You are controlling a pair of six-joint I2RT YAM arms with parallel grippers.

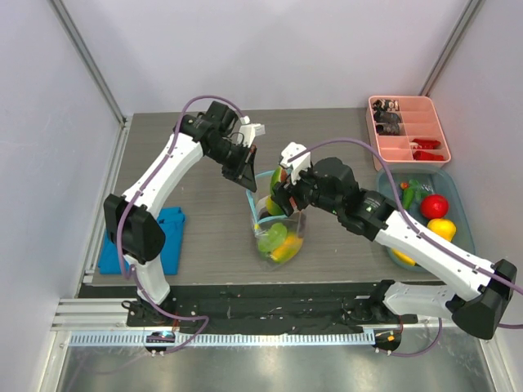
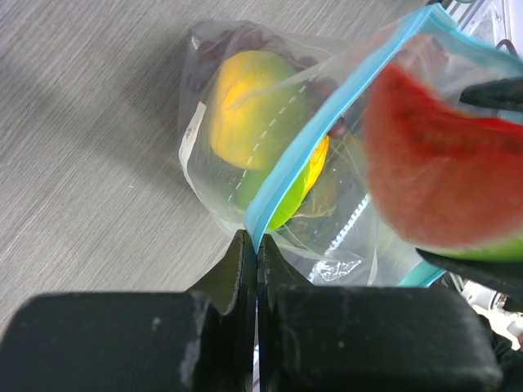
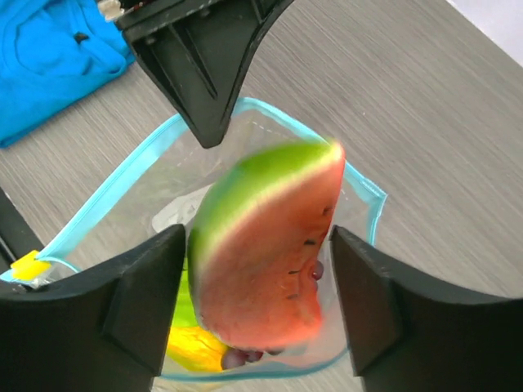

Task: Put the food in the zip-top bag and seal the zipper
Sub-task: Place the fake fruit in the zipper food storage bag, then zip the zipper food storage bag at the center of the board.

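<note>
The zip-top bag (image 1: pixel 279 233) stands upright mid-table with yellow and green food inside. My left gripper (image 2: pixel 252 237) is shut on the teal zipper (image 2: pixel 327 122) and holds the mouth up. Over the open mouth my right gripper (image 3: pixel 257 265) is open. The red watermelon slice (image 3: pixel 261 253) sits blurred between its fingers, with a gap showing at the right finger. Below it in the bag lie a yellow fruit (image 3: pixel 192 347) and dark grapes (image 3: pixel 245 357). The left wrist view shows an orange-yellow fruit (image 2: pixel 253 106) through the plastic, and the slice (image 2: pixel 441 180) at the right.
A blue tub (image 1: pixel 413 171) at the right holds a red fruit (image 1: pixel 435 206) and a yellow one (image 1: pixel 441 229). A pink tray (image 1: pixel 409 131) stands behind it. A blue cloth (image 1: pixel 167 237) lies at the left edge of the table.
</note>
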